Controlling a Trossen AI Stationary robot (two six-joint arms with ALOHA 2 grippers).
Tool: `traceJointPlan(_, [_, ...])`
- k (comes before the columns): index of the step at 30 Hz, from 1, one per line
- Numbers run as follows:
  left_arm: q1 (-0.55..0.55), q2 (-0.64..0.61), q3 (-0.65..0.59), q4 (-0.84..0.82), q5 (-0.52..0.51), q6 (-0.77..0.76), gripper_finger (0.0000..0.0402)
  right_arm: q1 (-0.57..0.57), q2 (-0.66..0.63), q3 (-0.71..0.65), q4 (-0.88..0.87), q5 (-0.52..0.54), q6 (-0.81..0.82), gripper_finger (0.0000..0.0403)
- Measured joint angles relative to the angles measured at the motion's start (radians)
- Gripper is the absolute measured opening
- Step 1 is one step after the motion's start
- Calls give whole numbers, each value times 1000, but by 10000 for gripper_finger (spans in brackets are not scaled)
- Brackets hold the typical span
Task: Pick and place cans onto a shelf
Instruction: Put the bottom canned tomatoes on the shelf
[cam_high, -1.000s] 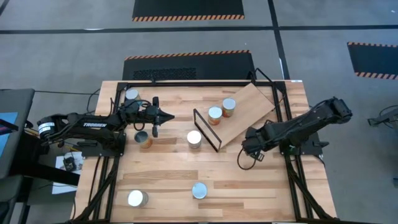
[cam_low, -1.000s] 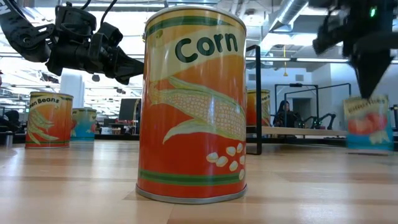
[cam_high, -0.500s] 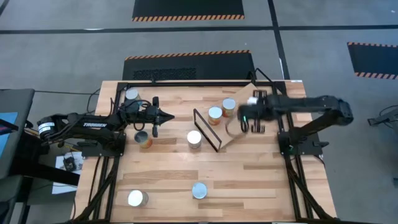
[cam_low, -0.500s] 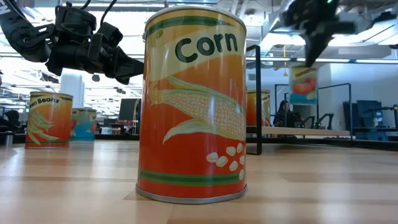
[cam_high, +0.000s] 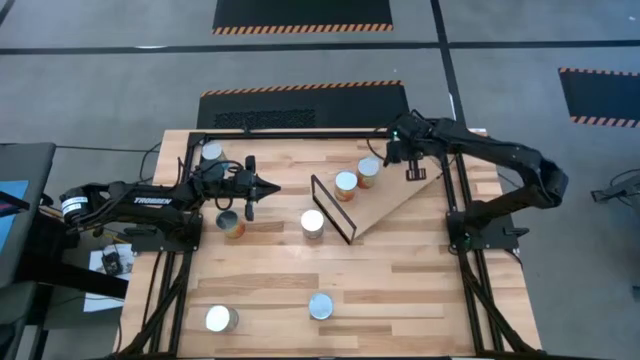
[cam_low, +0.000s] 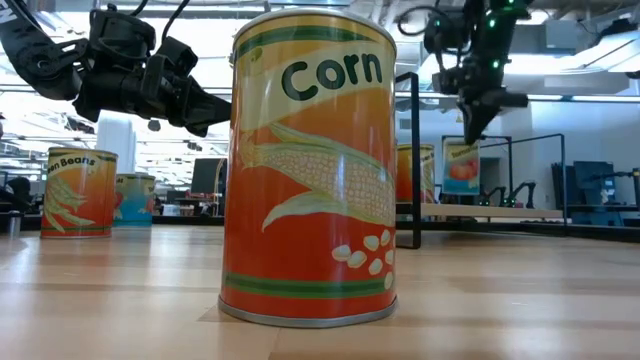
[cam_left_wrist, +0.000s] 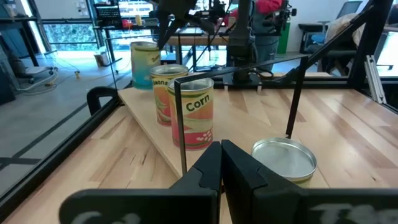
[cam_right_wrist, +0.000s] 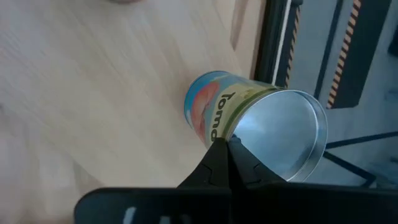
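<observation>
My right gripper (cam_right_wrist: 227, 146) is shut on a tomato can (cam_right_wrist: 211, 112) with a blue and orange label. It is over the far end of the light-wood shelf (cam_high: 400, 190). In the low view the can (cam_low: 460, 165) hangs under the gripper (cam_low: 470, 125). In the high view the arm hides it. Two cans (cam_high: 368, 172) (cam_high: 346, 184) stand on the shelf behind its black wire frame (cam_high: 332, 208). My left gripper (cam_high: 265, 187) is shut and empty, in the air over the table's left half. My right gripper pinches the rim of the can's silvery top (cam_right_wrist: 237, 132) between its two fingertips, coming from above and pointing down. The can stays nearly upright below the fingers. Whether its base rests on the shelf board or hangs just over it, I cannot tell.
Loose cans stand on the table: one beside the wire frame (cam_high: 312, 223), one under my left arm (cam_high: 231, 222), one at the far left (cam_high: 211, 152), two near the front edge (cam_high: 221, 319) (cam_high: 320, 306). The nearest is a corn can (cam_low: 308, 170).
My right gripper has lifted the tomato can off the table by the shelf's right side. It has carried it up and toward the far edge over the shelf board, then lowered it there. It has stayed shut on the can.
</observation>
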Motion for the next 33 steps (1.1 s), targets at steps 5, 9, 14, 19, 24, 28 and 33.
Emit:
traceJointPlan(5, [0, 0, 0, 0, 0, 0, 1, -46, 0, -8, 42, -64, -47, 0])
traceJointPlan(9, [0, 0, 0, 2, -3, 0, 1, -81, 2, -8, 40, -119, -68, 0])
traceJointPlan(14, [0, 0, 0, 2, -10, -1, 1, -124, 19, -8, 38, -136, -92, 0])
traceJointPlan(19, [0, 0, 0, 3, -12, -1, 1, -148, 18, -8, 45, -146, -101, 0])
traceJointPlan(24, [0, 0, 0, 3, -12, -1, 1, -173, 18, -8, 40, -158, -102, 2])
traceJointPlan(28, [0, 0, 0, 3, -16, -2, 1, -171, 18, -8, 58, -158, -117, 2])
traceJointPlan(33, [0, 0, 0, 3, -16, -2, 1, -180, 18, -7, 56, -156, -116, 4])
